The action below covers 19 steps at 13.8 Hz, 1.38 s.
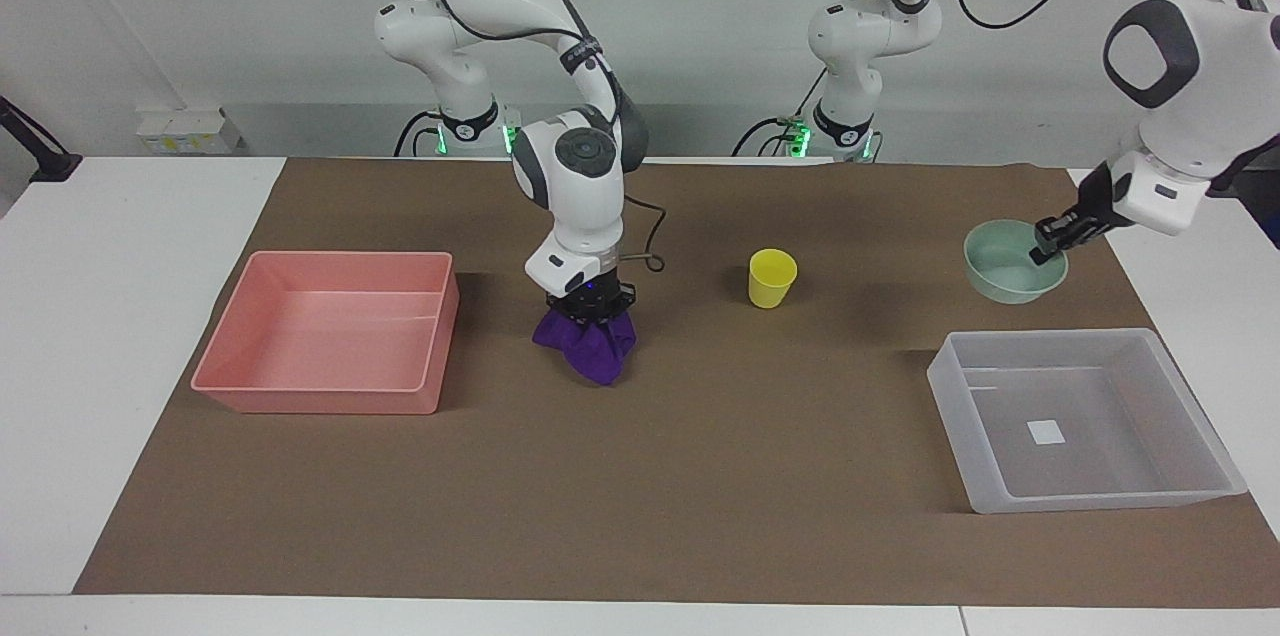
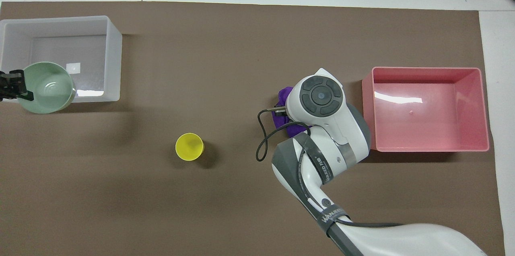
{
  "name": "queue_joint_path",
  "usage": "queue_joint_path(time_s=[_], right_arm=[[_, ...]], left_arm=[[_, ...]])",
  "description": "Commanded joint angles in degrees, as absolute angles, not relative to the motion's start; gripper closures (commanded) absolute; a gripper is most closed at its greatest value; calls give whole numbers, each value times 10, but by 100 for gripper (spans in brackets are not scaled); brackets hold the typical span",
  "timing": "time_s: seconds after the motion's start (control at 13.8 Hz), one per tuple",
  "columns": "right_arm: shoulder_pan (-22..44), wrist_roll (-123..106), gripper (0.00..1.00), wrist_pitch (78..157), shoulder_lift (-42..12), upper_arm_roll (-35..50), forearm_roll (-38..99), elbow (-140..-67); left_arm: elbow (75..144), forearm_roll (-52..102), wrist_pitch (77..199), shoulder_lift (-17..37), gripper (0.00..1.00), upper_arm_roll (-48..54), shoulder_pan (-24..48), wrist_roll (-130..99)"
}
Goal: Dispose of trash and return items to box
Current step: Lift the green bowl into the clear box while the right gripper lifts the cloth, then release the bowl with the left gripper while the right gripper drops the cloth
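Observation:
My right gripper [image 1: 590, 301] is shut on the purple cloth [image 1: 590, 348], which hangs bunched below it over the middle of the mat; overhead, only a bit of the cloth [image 2: 284, 96] shows past the wrist. My left gripper [image 1: 1050, 241] is shut on the rim of the mint-green bowl [image 1: 1005, 268] and holds it in the air. Overhead, the left gripper [image 2: 16, 87] holds the bowl [image 2: 46, 89] over the wall of the translucent box [image 2: 114, 58] nearest the robots. The yellow cup [image 1: 772, 278] stands upright on the mat between the two grippers and also shows overhead [image 2: 189, 147].
The translucent box [image 1: 1090, 501] holds only its white sticker [image 1: 1047, 432]. A pink tray [image 1: 320, 398] stands with nothing in it at the right arm's end of the mat, beside the cloth; it also shows overhead [image 2: 426, 146]. Brown mat covers the table.

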State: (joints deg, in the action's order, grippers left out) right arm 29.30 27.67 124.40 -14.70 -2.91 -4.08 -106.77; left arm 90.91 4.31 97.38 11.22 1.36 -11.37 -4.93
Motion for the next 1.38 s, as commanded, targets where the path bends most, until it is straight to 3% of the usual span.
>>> queue_joint_path(time_s=[0.0, 0.15, 0.44, 0.65, 0.8, 0.87, 0.94, 1.02, 1.31], right_arm=[[266, 288, 100, 1168, -99, -24, -54, -1034], [253, 282, 100, 1109, -77, -25, -54, -1001], [164, 179, 100, 1058, -18, -25, -56, -997], [78, 51, 100, 1070, -16, -25, -60, -1014], [20, -38, 100, 1119, -18, -25, -60, -1053], [0, -69, 100, 1145, -25, -25, -62, -1069], [-15, -96, 100, 1166, -32, -25, -69, -1084], [-27, -121, 100, 1186, -39, -25, -71, -1100], [-42, -149, 100, 1287, -67, -25, -74, -1170]], left_arm=[[809, 54, 1021, 222, 100, 19, -133, -46], [811, 53, 1090, 258, 100, 18, -141, -40], [811, 52, 1162, 308, 100, 19, -149, -18], [813, 51, 1167, 344, 100, 19, -148, -6], [813, 52, 1171, 357, 100, 19, -149, 3], [813, 51, 1176, 357, 94, 19, -148, 5], [813, 49, 1177, 357, 57, 19, -146, 10], [813, 48, 1180, 357, 1, 19, -143, 12], [807, 48, 1171, 330, 0, 19, -142, 11]])
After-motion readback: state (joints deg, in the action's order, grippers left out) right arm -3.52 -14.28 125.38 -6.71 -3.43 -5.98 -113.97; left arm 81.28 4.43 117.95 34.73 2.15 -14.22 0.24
